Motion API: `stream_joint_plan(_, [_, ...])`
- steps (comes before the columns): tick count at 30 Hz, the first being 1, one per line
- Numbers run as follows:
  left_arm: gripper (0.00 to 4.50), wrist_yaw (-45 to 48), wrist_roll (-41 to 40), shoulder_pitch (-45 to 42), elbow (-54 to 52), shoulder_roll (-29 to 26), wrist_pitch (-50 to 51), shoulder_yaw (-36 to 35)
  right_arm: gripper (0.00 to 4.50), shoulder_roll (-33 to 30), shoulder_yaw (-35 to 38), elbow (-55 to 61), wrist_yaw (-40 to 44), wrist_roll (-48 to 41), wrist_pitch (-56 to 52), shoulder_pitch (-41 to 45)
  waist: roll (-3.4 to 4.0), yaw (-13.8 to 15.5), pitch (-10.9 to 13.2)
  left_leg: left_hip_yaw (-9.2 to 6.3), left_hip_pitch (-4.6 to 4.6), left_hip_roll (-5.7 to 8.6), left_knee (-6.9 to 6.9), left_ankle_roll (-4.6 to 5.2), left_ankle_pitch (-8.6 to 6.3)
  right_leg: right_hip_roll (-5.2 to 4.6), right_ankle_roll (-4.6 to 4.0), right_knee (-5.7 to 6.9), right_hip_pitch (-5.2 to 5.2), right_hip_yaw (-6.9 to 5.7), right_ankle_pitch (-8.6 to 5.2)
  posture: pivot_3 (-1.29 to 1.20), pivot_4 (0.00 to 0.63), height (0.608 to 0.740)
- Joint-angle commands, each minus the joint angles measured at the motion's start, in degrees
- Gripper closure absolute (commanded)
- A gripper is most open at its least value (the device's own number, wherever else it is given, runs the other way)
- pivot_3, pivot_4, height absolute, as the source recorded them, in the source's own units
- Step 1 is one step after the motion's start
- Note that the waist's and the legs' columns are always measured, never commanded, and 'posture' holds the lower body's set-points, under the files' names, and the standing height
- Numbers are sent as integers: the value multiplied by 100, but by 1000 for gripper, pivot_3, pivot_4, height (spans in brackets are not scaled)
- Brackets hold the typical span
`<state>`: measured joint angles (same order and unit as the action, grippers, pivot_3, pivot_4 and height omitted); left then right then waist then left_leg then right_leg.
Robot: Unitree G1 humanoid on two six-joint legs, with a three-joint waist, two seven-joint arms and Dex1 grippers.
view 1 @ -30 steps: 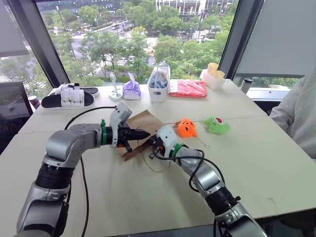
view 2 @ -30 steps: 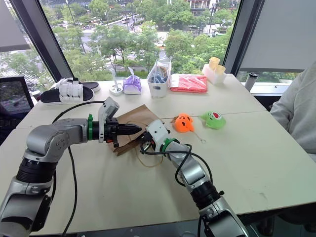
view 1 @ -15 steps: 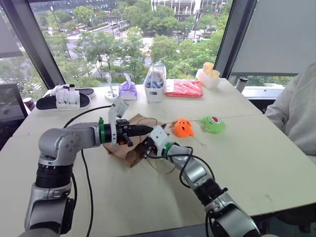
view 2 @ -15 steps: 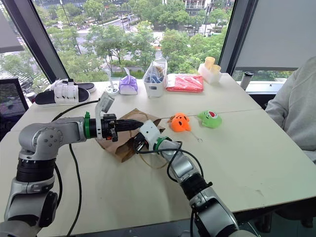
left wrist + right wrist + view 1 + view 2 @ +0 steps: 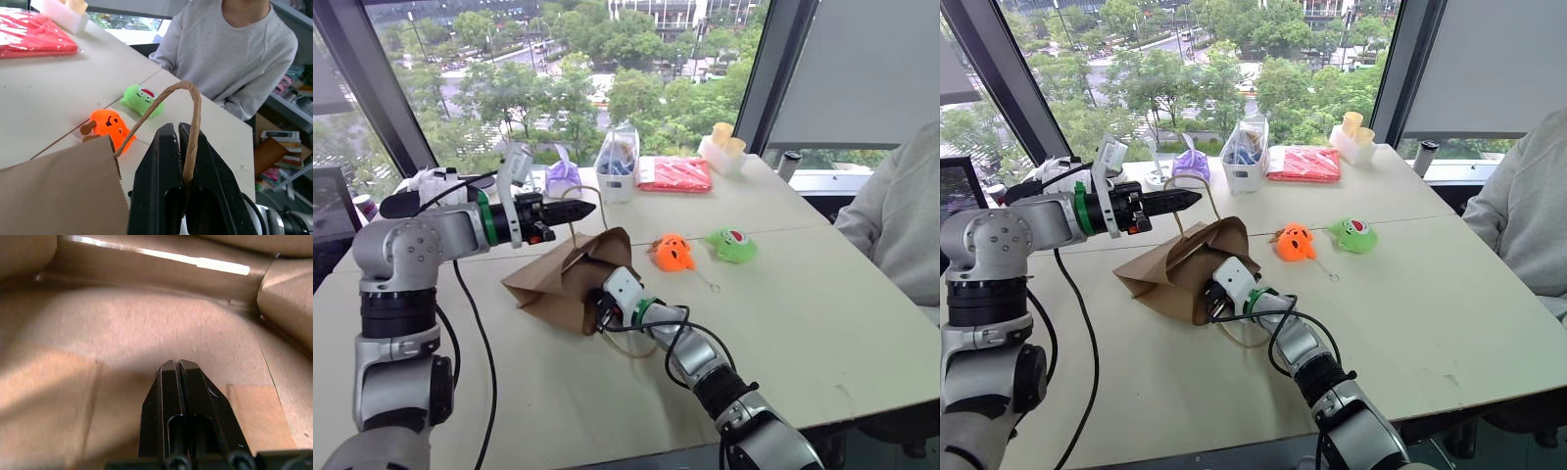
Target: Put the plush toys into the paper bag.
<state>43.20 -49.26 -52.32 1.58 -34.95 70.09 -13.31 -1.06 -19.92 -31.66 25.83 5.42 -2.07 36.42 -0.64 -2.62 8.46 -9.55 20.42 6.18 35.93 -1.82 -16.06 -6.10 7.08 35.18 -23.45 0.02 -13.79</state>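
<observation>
The paper bag (image 5: pixel 563 284) lies near the middle of the table (image 5: pixel 822 304), mouth lifted, its cord handle (image 5: pixel 188 117) pinched between the clenched fingers of the left gripper (image 5: pixel 579 209) above it. The right gripper (image 5: pixel 179 369), fingers pressed together on nothing, reaches inside the bag's mouth. The orange plush toy (image 5: pixel 674 253) and the green plush toy (image 5: pixel 733 245) sit just beside each other, toward the table's right edge from the bag, near a person's grey sleeve (image 5: pixel 901 225).

right claw (image 5: pixel 178 363) tips hidden inside paper bag (image 5: pixel 558 284); person (image 5: pixel 234 49) cut off
</observation>
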Motion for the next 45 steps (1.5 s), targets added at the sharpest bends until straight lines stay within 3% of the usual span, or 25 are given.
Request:
stream_joint_plan(1, [4399, 124, -287, -106, -190, -118, -37, -273, 4500, 117, -36, 171, 35, 44, 10, -33, 0, 0, 0, 0, 0, 0, 1, 0, 0, 0, 0, 0, 0, 0, 0, 0, 150, 740])
stream_joint_plan(9, [4399, 746, -656, 211, -819, -664, 178, -17, 4500, 405, 233, 493, 187, -369, 55, -40, 2, -18, 1, 1, 0, -4, -2, -5, -3, 4, 0, 2, -5, 4, 0, 0, 150, 740])
stream_joint_plan(17, [4399, 533, -939, 715, -1363, -538, 222, 12, 4500, 659, 198, 72, 517, -409, 332, 387, 1, 4, 0, -2, -2, -6, 7, -7, -4, 16, -1, 3, 0, 19, 0, 0, 150, 740])
stream_joint_plan(25, [4399, 666, -562, 1020, -1541, -703, -373, 219, 4500, 965, -121, -344, 1155, -335, 581, 486, 2, -9, 0, 2, -3, -8, -1, -9, -5, 21, -2, 4, -7, 36, 0, 0, 150, 740])
stream_joint_plan(35, [4399, 1982, 1066, 1343, -1145, -1572, -2433, 1230, 4500, 287, -13, 1587, 1248, -463, -103, -261, 1, 25, 0, 0, -2, -5, 3, -9, -6, 48, -1, -2, -9, 100, 0, 0, 150, 740])
stream_joint_plan(41, [4399, 2454, 1573, 1226, -735, -1525, -3171, 1497, 4500, -175, 31, 3197, 1672, -930, -1202, -659, 2, 9, 0, 5, 0, -12, -6, -8, -7, 54, -1, 1, -14, 107, 0, 0, 150, 740])
stream_joint_plan(45, [4399, 2618, 1519, 1063, -720, -1319, -3162, 1576, 4500, -455, -70, 3664, 1960, -1119, -1645, -701, 1, 20, 0, 5, 2, -13, -5, -6, -7, 54, -1, 0, -13, 107, 0, 0, 150, 740])
